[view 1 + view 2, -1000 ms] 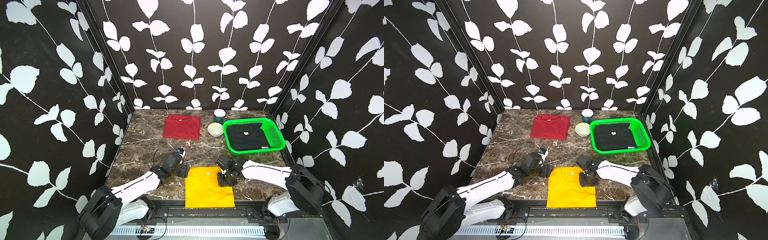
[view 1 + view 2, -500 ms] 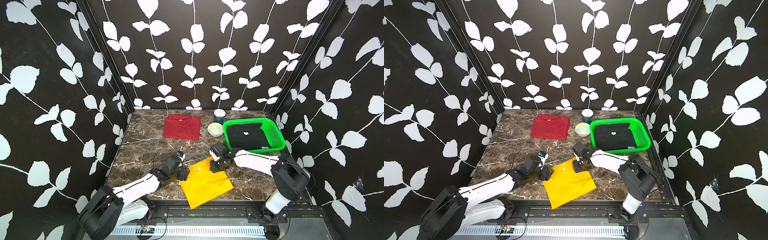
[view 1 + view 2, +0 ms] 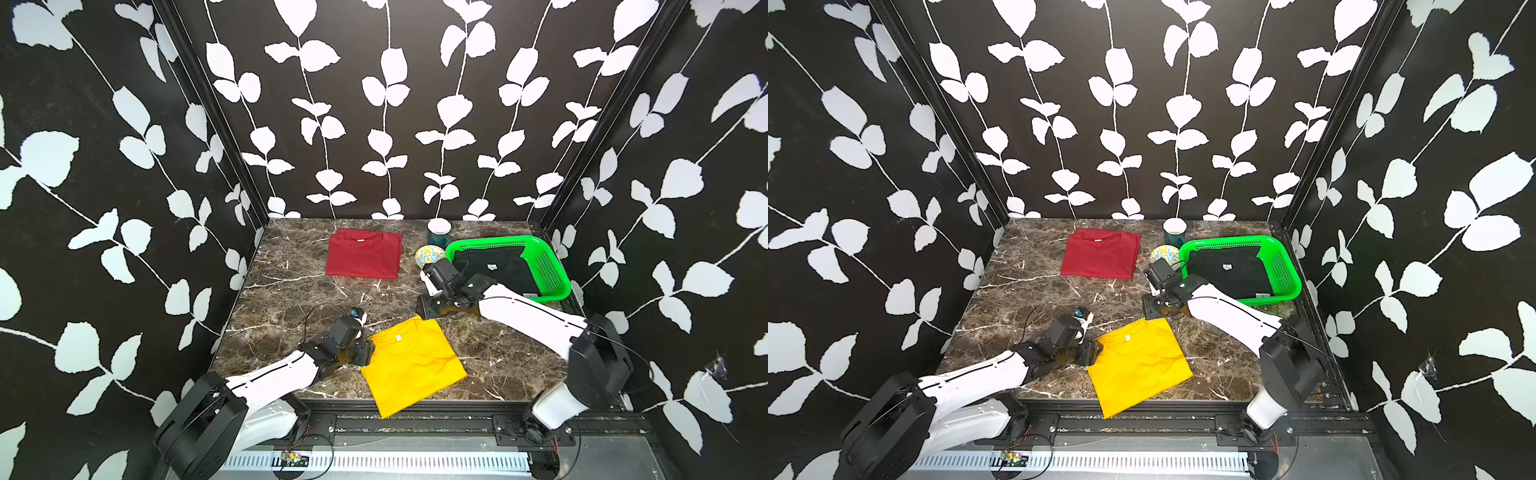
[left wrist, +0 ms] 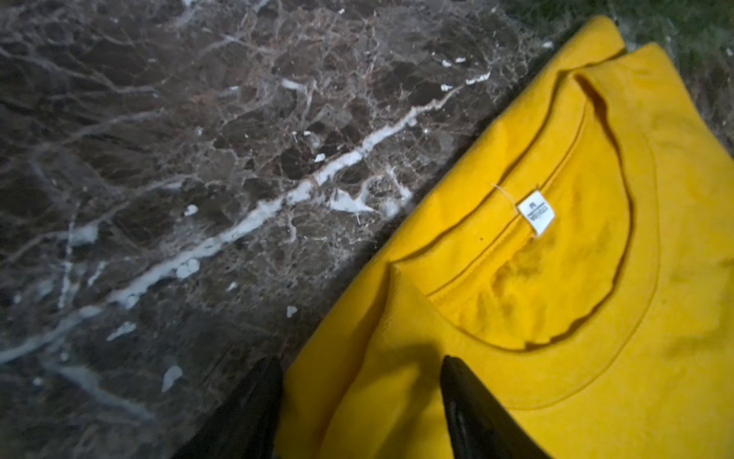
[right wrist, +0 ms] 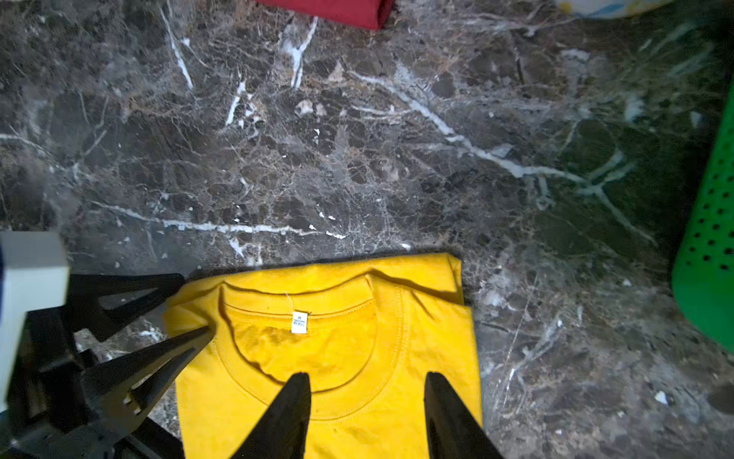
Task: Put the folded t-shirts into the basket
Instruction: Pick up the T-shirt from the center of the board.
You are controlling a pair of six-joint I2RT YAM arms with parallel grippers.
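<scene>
Though dark, marble tabletop [image 3: 291, 291], leafy walls [image 3: 353, 124]

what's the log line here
black shirt: in basket | red shirt: on table | yellow shirt: askew on table | left claw: open at its corner | right claw: open

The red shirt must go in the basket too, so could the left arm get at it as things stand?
Probably yes: the red shirt lies flat and uncovered, with nothing between it and the left gripper, whose open jaws straddle the yellow shirt's corner. It looks a long stretch, though.
</scene>
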